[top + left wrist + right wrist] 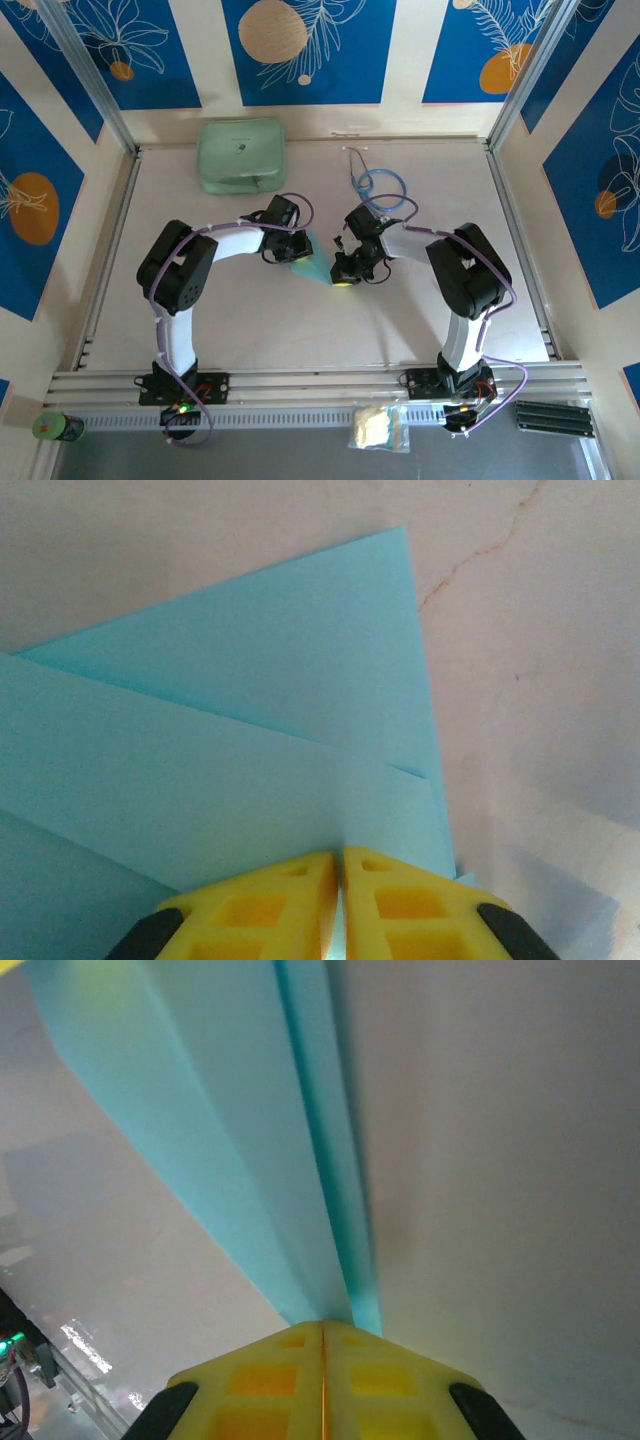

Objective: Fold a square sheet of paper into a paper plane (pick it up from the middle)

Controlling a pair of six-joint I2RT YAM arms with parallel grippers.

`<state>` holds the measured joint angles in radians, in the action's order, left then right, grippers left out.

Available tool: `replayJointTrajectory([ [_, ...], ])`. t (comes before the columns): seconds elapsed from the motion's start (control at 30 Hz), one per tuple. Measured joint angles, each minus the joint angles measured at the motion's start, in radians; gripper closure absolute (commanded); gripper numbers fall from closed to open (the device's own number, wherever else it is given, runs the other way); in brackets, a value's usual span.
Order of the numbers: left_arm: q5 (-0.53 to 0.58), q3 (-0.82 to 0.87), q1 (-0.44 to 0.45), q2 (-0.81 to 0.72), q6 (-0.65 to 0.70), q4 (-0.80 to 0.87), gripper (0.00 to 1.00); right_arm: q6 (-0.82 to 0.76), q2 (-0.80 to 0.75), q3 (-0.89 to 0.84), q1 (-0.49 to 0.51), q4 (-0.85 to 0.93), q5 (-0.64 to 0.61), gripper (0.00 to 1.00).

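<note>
remote seat check-in. the paper (316, 266) is in the middle of the bench (300, 330), caught between both arms, and it's no longer a flat square. the left wrist cam shows 3 or so overlapping layers (250, 730) fanning off to a corner. the right wrist cam shows it narrowing into a long folded strip (250, 1160) with a crease running down it.

left gripper (340, 872) is pressing down on the stacked layers, yellow tips nearly together and resting on top of the sheet. right gripper (322, 1335) is clamped tight, pinching the narrow end right where the crease comes in. my read is that holding it from 2 opposite sides keeps the flaps from springing open and keeps the crease lined up for the next fold.

pose-wise, from the top both arms have their elbows pushed outward and their forearms angled in toward the centre. the left gripper (288, 250) and right gripper (345, 272) face each other close together across the paper. i can't tell if the paper's underside touches the bench or hangs just off it.

the mint-green case (240, 155) and stethoscope (380, 185) sit at the far side, well apart from the work.
</note>
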<state>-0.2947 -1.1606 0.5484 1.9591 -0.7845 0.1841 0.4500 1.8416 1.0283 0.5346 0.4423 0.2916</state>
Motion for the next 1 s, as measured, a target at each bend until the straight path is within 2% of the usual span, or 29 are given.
replayJointTrajectory([
  [0.33, 0.000, 0.000, 0.000, 0.000, 0.000, 0.000, 0.85, -0.005, 0.008, 0.000, 0.000, 0.003, 0.008, 0.92],
  [0.47, -0.004, -0.001, 0.000, 0.000, 0.000, 0.000, 0.82, -0.005, 0.007, 0.004, 0.000, 0.008, 0.002, 0.92],
  [0.57, -0.018, -0.013, 0.000, -0.003, 0.004, 0.006, 0.76, -0.003, -0.014, 0.003, 0.001, 0.008, -0.007, 0.90],
  [0.7, -0.018, -0.018, -0.004, -0.040, 0.001, 0.024, 0.62, 0.014, -0.098, 0.002, 0.001, -0.018, -0.014, 0.77],
  [0.83, -0.010, -0.011, -0.017, -0.154, -0.021, 0.017, 0.48, 0.033, -0.147, 0.005, -0.006, -0.072, -0.027, 0.65],
  [0.93, 0.009, 0.045, -0.048, -0.269, -0.054, -0.028, 0.42, 0.038, -0.127, 0.011, -0.014, -0.092, -0.034, 0.59],
  [1.0, 0.027, 0.103, -0.074, -0.336, -0.078, -0.056, 0.38, 0.037, -0.101, 0.021, -0.017, -0.094, -0.033, 0.59],
])
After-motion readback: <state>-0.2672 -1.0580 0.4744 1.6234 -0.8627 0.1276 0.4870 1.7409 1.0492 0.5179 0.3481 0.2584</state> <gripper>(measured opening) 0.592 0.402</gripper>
